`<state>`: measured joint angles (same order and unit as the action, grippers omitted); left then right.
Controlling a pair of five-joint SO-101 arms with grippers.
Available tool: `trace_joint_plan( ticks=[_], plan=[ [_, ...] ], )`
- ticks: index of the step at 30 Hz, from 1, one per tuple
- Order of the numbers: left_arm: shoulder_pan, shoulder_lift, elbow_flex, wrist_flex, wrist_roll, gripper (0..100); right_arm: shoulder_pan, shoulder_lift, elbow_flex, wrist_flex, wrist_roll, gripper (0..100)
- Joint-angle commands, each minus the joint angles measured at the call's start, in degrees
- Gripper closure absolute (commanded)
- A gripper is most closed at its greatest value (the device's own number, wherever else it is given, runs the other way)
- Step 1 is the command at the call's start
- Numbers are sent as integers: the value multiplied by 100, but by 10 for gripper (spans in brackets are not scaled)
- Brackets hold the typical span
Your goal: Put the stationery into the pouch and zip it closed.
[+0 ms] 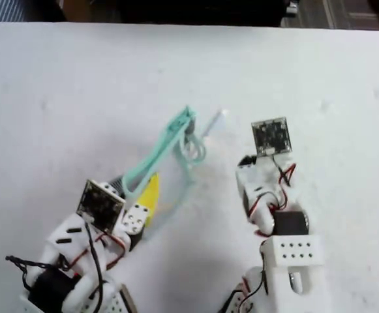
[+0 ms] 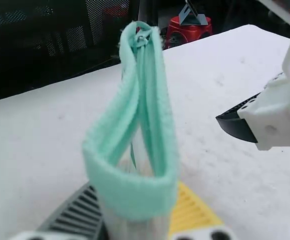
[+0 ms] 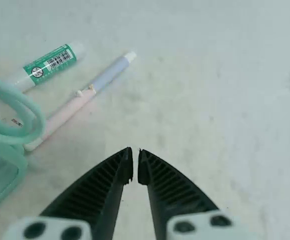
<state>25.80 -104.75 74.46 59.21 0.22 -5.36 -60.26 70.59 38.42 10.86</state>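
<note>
The clear plastic pouch with mint-green fabric trim (image 1: 156,149) stands on edge near the middle of the white desk (image 1: 319,78). The left hand (image 2: 135,217) pinches its near end between one grey and one yellow finger. The two green edges stand apart near that hand and meet at the far end. A mint-green cord loop (image 3: 35,112) hangs from the far end. Just beside the loop, a slim pink-and-lavender pen with a white tip (image 3: 85,95) lies flat on the desk outside the pouch. A white tube with a green label (image 3: 47,64) lies near the pen. The right hand (image 3: 136,167) hovers low beside the pen, its black fingers pressed together on nothing.
</note>
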Motion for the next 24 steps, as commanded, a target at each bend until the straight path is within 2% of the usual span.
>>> trace_joint_plan(
  ticks=[1,22,24],
  plan=[
    [40,-13,-193,-79,-79,973,66,-110,-18,-145,-35,983],
    [40,-13,-229,-79,-79,976,-4,-92,-26,-84,-35,982],
    [40,-13,-246,-79,-79,976,-224,-84,-229,92,-26,950]
  ],
)
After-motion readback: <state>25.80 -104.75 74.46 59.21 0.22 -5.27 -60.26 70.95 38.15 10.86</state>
